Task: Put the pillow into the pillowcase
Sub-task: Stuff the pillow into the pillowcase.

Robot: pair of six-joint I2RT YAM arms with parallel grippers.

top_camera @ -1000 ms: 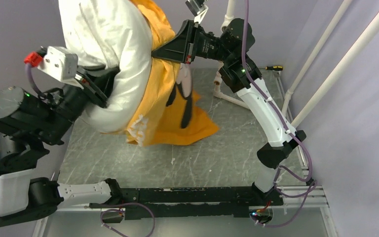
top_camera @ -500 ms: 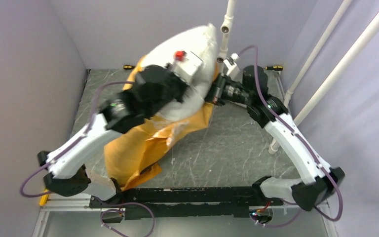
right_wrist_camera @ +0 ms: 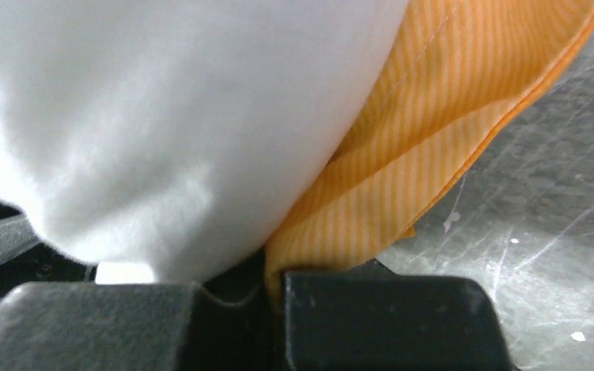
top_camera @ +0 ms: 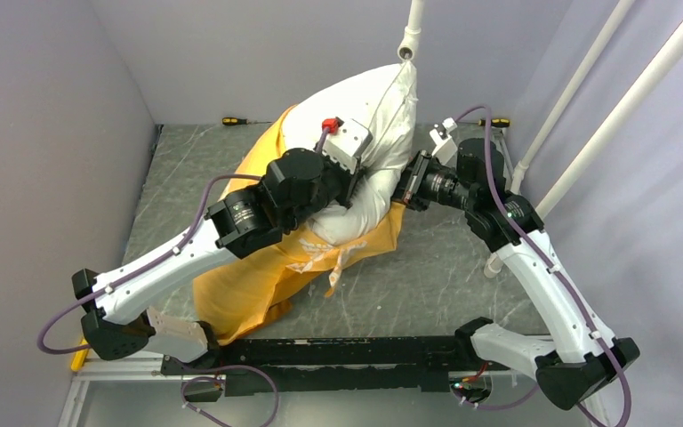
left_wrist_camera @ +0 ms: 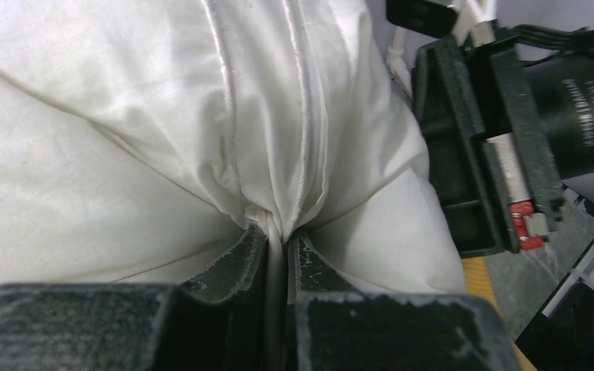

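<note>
Starting nearest you: the pillowcase [top_camera: 240, 289] lies bunched on the tabletop [top_camera: 427, 276], its far edge wrapping the low end of the pillow [top_camera: 369, 116]. Your left pincer [left_wrist_camera: 281, 234] is clamped on a pillow seam; your right pincer [right_wrist_camera: 272, 272] pinches the pillowcase hem. Beyond, the pillow tilts upward

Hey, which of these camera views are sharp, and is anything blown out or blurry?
Top view: evenly lit and sharp, no harsh shadows or glare. Left wrist view: pillow seams crisp, left claw slightly soft at the bottom edge. Right wrist view: pillow out of focus and nearly featureless, pillowcase stripes sharp.
</note>
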